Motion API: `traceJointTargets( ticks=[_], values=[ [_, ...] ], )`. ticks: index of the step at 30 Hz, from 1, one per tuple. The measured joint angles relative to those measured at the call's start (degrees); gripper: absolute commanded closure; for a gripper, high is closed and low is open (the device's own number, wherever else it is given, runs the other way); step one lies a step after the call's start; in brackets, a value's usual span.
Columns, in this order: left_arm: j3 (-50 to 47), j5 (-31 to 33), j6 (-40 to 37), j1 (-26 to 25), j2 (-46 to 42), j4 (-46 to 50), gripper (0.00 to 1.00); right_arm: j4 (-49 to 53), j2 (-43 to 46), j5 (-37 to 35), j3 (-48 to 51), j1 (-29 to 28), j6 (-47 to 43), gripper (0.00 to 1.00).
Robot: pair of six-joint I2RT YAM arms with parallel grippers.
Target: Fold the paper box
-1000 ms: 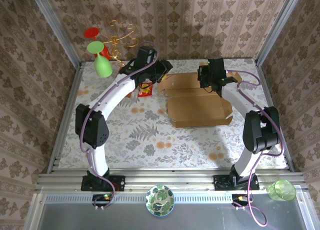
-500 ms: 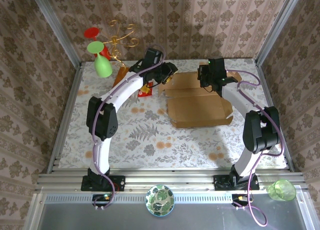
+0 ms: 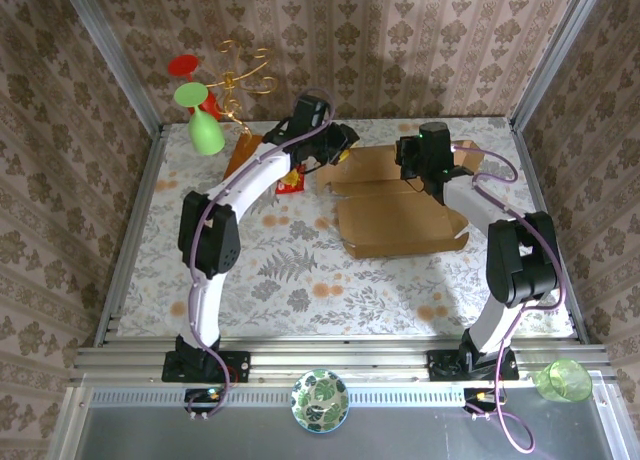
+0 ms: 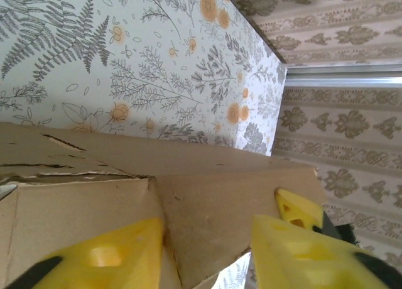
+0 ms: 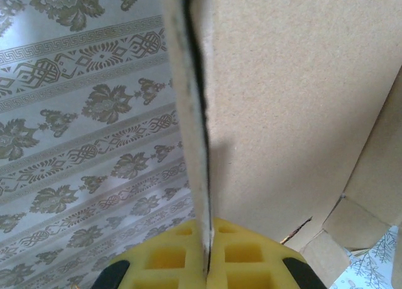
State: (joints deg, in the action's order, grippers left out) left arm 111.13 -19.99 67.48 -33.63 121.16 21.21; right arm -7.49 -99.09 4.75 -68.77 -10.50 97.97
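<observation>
Shifted right since a second ago with the left gripper, spread astride a flap at the far-left corner of the paper box. Right of centre, near panel flat. Farther back, pinched onto a panel edge with the right gripper.

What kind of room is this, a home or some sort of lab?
Probably a lab test booth dressed like a home: patterned wallpaper on bare metal framing, two robot arms bolted to a rail, and a floral table holding the paper box.
</observation>
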Motion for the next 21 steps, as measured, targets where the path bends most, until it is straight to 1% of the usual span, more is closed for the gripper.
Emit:
traceJointTargets(
  ticks=[3, 6, 8, 9, 12, 14, 16, 19, 21],
  values=[
    [-4.72, 0.63, -1.79, 0.33, -4.39, 0.04, 0.48, 0.22, 1.05, 0.02, 0.74, 0.31, 0.26, 1.0],
    [-13.2, 1.16, -3.65, 0.68, -12.92, -0.22, 0.56, 2.84, 1.95, 0.0, 0.55, 1.07, 0.57, 1.0],
    [-19.28, 1.09, -4.76, 0.83, -19.34, -0.68, 0.63, 5.66, 2.47, -0.02, -0.24, 1.64, 0.68, 1.0],
    [-22.05, 0.92, -5.25, 0.79, -22.08, -1.05, 0.65, 7.15, 2.62, -0.02, -0.96, 1.79, 0.83, 1.0],
    [-30.56, 0.13, -6.27, 0.13, -27.63, -4.28, 0.65, 12.02, 2.62, 0.02, -3.61, 2.12, 0.85, 1.0],
    [-34.64, -0.24, -6.36, -0.87, -27.91, -5.84, 0.64, 16.96, 2.56, 0.09, -6.12, 2.12, 0.87, 1.0],
    [-37.4, -0.44, -6.51, -2.25, -26.23, -6.71, 0.61, 23.82, 2.34, 0.31, -9.97, 2.14, 0.9, 1.0],
    [-38.8, -0.59, -6.47, -4.48, -22.77, -7.54, 0.57, 32.02, 2.27, 0.42, -14.51, 2.12, 1.29, 1.0],
    [-38.77, -0.63, -6.54, -5.64, -20.96, -8.28, 0.55, 35.15, 2.32, 0.24, -15.76, 2.1, 1.68, 1.0]
  ],
)
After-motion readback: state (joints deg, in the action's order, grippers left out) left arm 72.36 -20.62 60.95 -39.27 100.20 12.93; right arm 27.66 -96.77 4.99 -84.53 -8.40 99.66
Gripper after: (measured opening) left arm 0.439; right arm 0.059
